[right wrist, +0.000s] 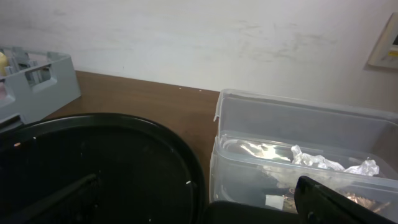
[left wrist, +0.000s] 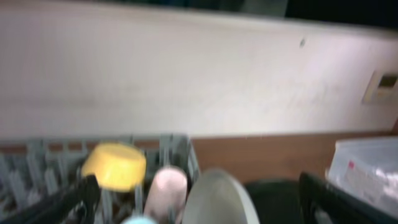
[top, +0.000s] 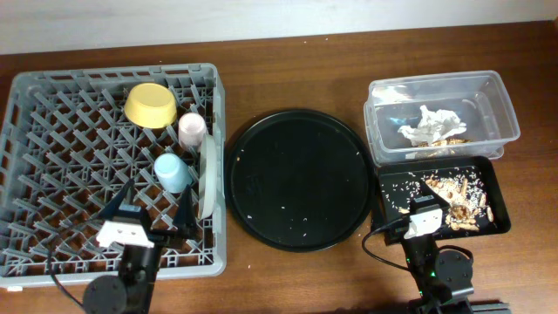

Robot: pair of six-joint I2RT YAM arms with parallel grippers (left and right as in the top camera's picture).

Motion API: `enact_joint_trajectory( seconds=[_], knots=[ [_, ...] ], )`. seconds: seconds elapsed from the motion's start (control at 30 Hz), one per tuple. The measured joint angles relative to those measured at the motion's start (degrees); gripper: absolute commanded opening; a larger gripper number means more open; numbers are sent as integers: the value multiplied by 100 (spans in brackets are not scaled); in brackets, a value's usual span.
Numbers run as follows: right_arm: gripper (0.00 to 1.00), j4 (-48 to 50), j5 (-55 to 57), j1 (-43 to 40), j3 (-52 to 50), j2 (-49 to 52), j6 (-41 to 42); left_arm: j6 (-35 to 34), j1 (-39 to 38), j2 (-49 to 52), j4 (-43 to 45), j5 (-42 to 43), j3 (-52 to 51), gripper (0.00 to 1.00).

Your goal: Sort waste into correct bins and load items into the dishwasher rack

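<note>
The grey dishwasher rack (top: 52,131) holds the upturned yellow bowl (top: 148,104), pink cup (top: 193,128), blue cup (top: 171,171) and the pale plate (top: 208,174) standing on edge. My left gripper (top: 153,212) is open and empty over the rack's front right part; its view shows the bowl (left wrist: 114,165), pink cup (left wrist: 165,193) and plate (left wrist: 217,199). My right gripper (top: 420,205) is open and empty over the shallow black tray (top: 493,179), which holds rice scraps (top: 453,196). The clear tub (top: 501,105) holds the white napkin (top: 432,122) and brownish bits. I cannot make out the chopsticks.
A large round black tray (top: 299,177) with a few crumbs lies between the rack and the bins; it also shows in the right wrist view (right wrist: 93,162) beside the clear tub (right wrist: 298,124). A pale wall runs behind the table.
</note>
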Motion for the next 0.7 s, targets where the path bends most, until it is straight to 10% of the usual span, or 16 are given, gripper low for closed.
enact_joint_trajectory(
  seconds=[0.17, 0.33, 0.7],
  knots=[
    [99, 2, 0, 0, 2, 2, 2, -2, -254, -901, 1058, -525, -1508, 99],
    [99, 2, -2, 0, 2, 0, 0, 212, -258, -1274, -363, -933, -1709, 99],
    [99, 2, 0, 0, 0, 0, 2, 627, -258, -1298, -363, -955, -1709, 99]
  ],
)
